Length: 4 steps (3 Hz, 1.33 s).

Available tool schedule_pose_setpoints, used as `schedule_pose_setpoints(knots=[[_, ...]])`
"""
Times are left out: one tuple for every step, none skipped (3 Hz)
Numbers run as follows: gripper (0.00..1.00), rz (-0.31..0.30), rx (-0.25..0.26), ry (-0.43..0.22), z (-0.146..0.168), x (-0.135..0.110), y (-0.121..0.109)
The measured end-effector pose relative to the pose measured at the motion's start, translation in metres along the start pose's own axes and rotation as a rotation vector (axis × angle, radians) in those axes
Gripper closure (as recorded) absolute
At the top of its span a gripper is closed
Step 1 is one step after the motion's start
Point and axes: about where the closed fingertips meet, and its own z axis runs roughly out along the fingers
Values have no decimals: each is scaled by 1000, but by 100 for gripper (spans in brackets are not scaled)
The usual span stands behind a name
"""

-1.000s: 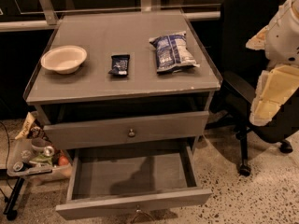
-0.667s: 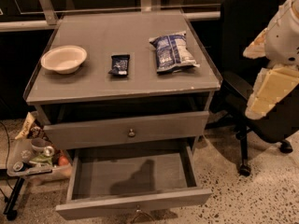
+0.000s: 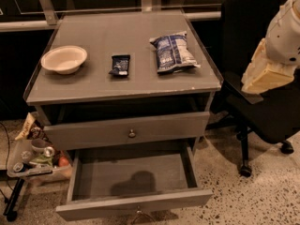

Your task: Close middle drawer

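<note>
The middle drawer (image 3: pixel 133 205) is the grey drawer pulled far out at the bottom of the cabinet. Its inside is empty and its small metal knob (image 3: pixel 138 212) sits at the lower frame edge. Above it, the narrower top drawer front (image 3: pixel 93 132) with a small knob (image 3: pixel 131 133) stands nearly flush. The lowest drawer is hidden under the open one. My gripper (image 3: pixel 265 76), a cream and white part of the arm, hangs at the right edge over the black chair. It is above and well to the right of the open drawer and touches nothing.
On the cabinet top (image 3: pixel 93 86) lie a white bowl (image 3: pixel 63 59), a small dark snack bar (image 3: pixel 120 64) and a blue chip bag (image 3: pixel 173 52). A black office chair (image 3: pixel 262 111) stands right of the cabinet. A bin of clutter (image 3: pixel 33 161) sits on the floor at left.
The gripper at the right edge has partly closed. The drawers and the things on the cabinet top have not moved.
</note>
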Motion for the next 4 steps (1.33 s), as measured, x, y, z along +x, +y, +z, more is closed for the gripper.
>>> schedule_pose_setpoints(knots=[[88, 0, 0, 0, 0, 0, 0], [100, 6, 8, -11, -2, 1, 1], [100, 21, 26, -10, 1, 3, 29], [100, 42, -17, -1, 44, 9, 73]])
